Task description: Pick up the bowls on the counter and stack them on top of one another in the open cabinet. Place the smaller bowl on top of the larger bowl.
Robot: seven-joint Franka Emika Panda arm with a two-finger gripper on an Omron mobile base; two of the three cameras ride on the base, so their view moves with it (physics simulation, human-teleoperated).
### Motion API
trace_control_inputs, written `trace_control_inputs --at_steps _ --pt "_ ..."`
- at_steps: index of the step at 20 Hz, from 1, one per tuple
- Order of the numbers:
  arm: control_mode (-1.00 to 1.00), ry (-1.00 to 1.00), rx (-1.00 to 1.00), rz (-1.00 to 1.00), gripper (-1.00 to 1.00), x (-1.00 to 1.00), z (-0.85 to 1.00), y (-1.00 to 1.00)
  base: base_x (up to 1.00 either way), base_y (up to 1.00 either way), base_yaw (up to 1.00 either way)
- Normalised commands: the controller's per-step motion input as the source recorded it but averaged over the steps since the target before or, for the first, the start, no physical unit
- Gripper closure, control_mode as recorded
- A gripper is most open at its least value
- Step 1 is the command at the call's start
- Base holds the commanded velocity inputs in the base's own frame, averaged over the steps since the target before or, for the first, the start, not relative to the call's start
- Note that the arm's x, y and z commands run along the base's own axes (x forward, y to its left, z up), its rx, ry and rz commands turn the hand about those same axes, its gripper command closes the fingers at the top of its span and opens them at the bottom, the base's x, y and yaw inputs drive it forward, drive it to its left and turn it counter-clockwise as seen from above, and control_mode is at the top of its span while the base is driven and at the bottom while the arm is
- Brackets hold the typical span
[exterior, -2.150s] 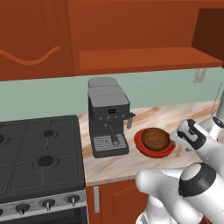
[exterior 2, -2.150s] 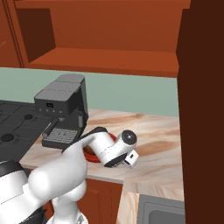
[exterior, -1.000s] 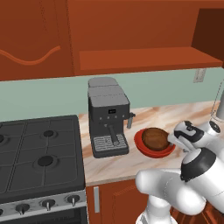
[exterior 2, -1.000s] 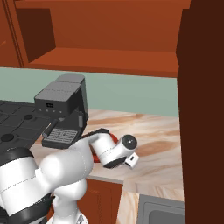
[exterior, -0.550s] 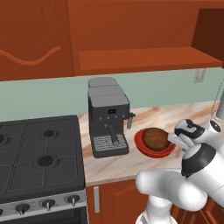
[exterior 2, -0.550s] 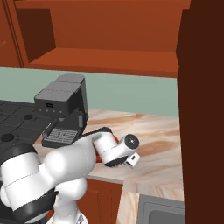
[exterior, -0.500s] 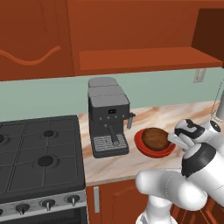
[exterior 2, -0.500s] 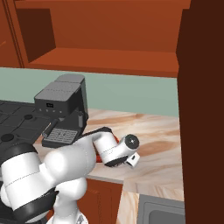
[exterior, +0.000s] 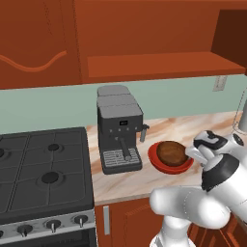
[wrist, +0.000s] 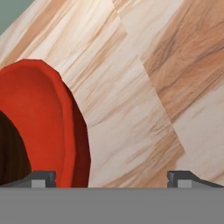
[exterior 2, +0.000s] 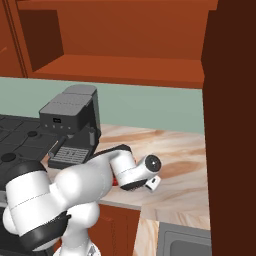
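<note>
Reddish-brown wood makes up the open cabinet (exterior: 159,65), a doorless wall compartment with 1 flat shelf board, seen above the counter in both base views. 2 bowls are counted on the light beige-pink marbled stone counter (exterior: 164,183): 1 wide shallow glossy red bowl (exterior: 170,165) and 1 small round dark brown wood-grain bowl (exterior: 171,151), which is seen resting inside the red one. The stacked pair is placed just right of 1 dark grey coffee machine (exterior: 119,128), whose drip tray is turned toward the counter's front edge. 1 black gas stove (exterior: 43,169) is seen to the left of the machine, with 3 burners visible on its top and knobs along its front.

The two-finger gripper (wrist: 112,177) is held low over the counter, just beside the red bowl's right rim in the left base view. In the hand view, 2 dark fingertips (wrist: 186,177) are seen set wide apart with the red bowl's rim (wrist: 65,127) between them, close to the left tip, and a sliver of the brown bowl (wrist: 11,153) is seen beyond it. Whether that tip touches the rim cannot be told. 1 cabinet door with a carved wavy line (exterior: 34,43) is seen at upper left.
</note>
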Motion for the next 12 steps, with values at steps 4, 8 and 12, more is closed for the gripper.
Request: trace_control_inputs --at_steps 4,8,12 --pt "-1.0 -0.03 0.0 -0.01 -1.0 0.01 -0.27 0.18 0.0 0.0 0.0" --pt "-1.0 -0.03 0.0 -0.01 -1.0 0.0 -0.3 0.21 0.0 0.0 0.0" --pt "-1.0 -0.03 0.0 -0.01 -1.0 0.0 -0.32 0.23 0.0 0.0 0.0"
